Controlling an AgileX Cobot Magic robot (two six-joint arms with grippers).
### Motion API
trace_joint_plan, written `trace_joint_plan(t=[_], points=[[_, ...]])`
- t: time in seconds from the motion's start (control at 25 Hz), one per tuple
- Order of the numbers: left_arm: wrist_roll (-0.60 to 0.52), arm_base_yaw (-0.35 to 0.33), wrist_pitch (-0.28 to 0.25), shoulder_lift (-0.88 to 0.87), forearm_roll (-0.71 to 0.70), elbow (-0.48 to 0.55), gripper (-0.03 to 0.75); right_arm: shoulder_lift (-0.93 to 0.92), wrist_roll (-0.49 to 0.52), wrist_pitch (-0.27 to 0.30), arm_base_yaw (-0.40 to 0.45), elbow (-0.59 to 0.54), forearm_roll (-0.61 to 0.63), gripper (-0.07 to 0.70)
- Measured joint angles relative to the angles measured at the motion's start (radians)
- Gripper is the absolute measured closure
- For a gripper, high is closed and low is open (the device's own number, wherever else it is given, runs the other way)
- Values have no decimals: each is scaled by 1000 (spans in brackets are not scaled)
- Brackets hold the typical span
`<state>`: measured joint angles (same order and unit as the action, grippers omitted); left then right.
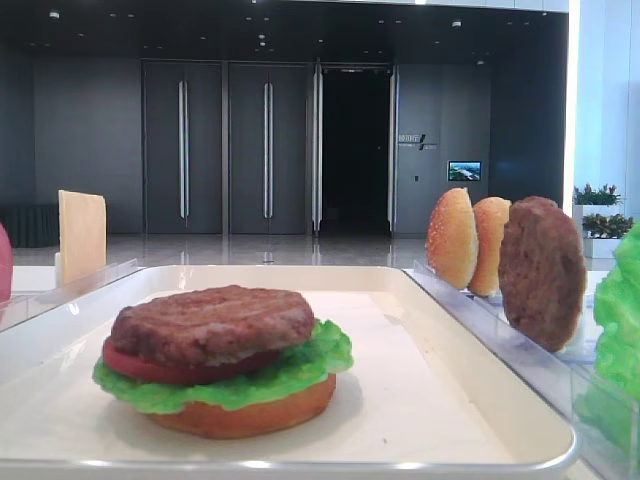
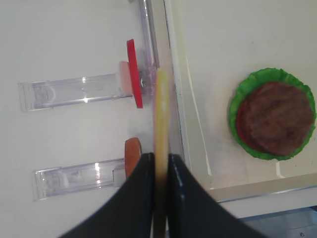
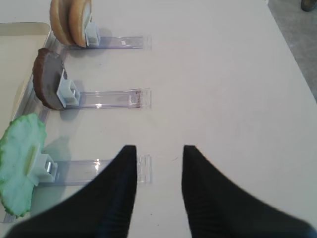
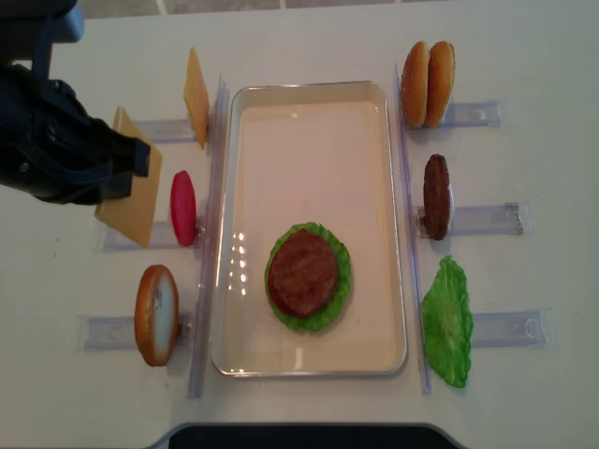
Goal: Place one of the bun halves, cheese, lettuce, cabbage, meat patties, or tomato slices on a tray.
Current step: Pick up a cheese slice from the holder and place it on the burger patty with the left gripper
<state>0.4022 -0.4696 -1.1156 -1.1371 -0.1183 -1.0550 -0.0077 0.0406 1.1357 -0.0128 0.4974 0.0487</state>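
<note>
My left gripper (image 2: 161,157) is shut on a thin yellow cheese slice (image 2: 161,111), seen edge-on over the tray's left rim (image 2: 174,99). From above, that cheese (image 4: 131,192) hangs tilted under the dark left arm (image 4: 56,140), left of the cream tray (image 4: 309,95). On the tray lies a stack: bun base, lettuce, tomato, and a meat patty (image 4: 303,271) on top. My right gripper (image 3: 158,149) is open over bare table, with nothing between its fingers, beside the lettuce holder.
Clear holders flank the tray. On the left are a second cheese slice (image 4: 196,96), a tomato slice (image 4: 182,208) and a bun half (image 4: 156,314). On the right are two bun halves (image 4: 428,84), a patty (image 4: 436,196) and lettuce (image 4: 447,321).
</note>
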Motion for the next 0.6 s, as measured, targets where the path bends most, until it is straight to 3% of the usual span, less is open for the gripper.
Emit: trace_joint_plan(t=[0.4, 0.6], points=[[1, -20, 100, -36, 58, 0, 681, 0, 0, 0, 0, 0, 0, 380], [44, -186, 202, -136, 60, 0, 681, 0, 0, 0, 0, 0, 0, 380]])
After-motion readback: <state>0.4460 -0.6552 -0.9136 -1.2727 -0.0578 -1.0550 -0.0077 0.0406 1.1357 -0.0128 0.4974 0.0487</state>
